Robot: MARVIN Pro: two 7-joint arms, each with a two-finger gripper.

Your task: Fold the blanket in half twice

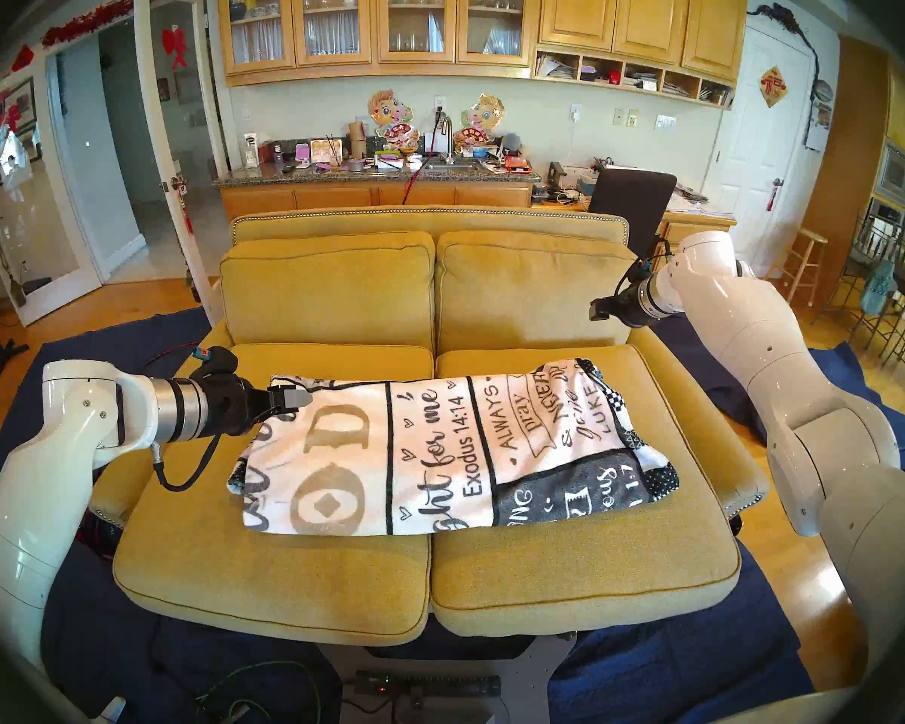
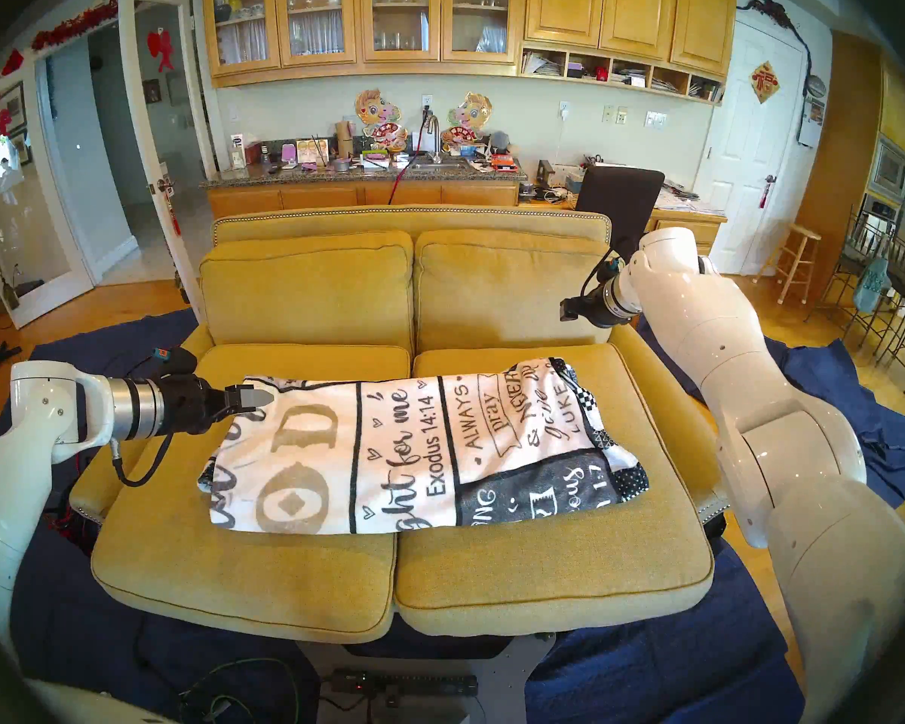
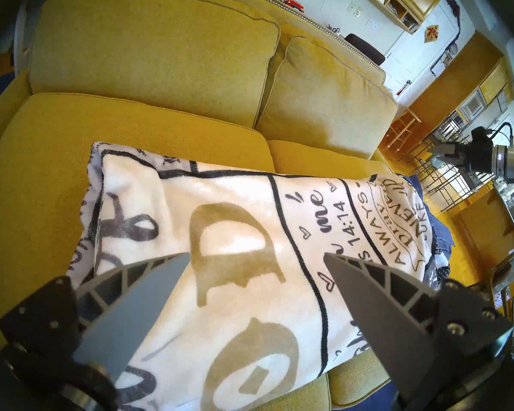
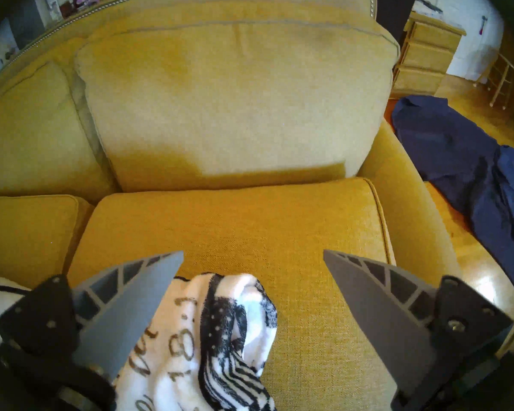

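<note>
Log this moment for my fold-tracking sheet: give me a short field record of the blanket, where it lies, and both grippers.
blanket: folded into a long bundle, lying across both seat cushions
sofa: yellow, two seats
left gripper: open, empty, above the blanket's left end
right gripper: open, empty, raised above the blanket's right end
navy cloths: on the floor beside the sofa

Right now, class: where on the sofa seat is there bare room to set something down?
The front strip of both seat cushions is bare, below the blanket. A narrower strip lies bare between blanket and back cushions. The middle is crowded by the blanket.
</note>
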